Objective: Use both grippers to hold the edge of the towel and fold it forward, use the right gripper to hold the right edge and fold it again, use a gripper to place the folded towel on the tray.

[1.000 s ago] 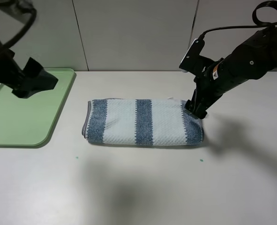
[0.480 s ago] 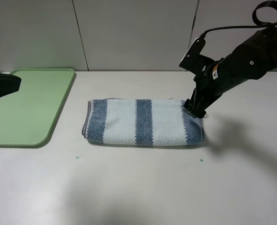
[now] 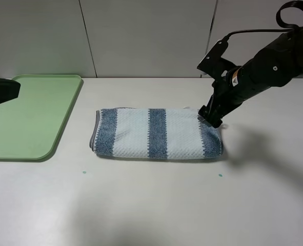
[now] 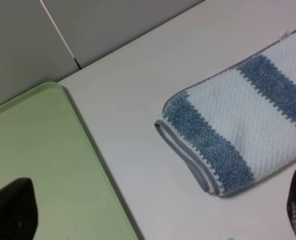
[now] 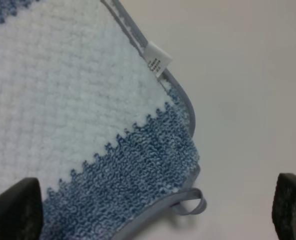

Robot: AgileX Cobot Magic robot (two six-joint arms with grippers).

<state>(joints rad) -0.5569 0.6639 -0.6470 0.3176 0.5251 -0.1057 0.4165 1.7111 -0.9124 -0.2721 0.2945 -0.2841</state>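
Our right gripper (image 3: 211,119) hangs over the towel's (image 3: 159,133) far right corner with its fingers spread wide, clamped on nothing; over the last second it has held its place just above the cloth. The towel lies as one long folded band in the middle of the bench (image 3: 151,205), its label and hem loop showing at that corner. Our left gripper (image 4: 155,215), equally spread and holding nothing, has pulled back from above the tray (image 3: 28,118) to the bench's left edge. We judge the first fold done, and the right edge not yet pinched for the second.
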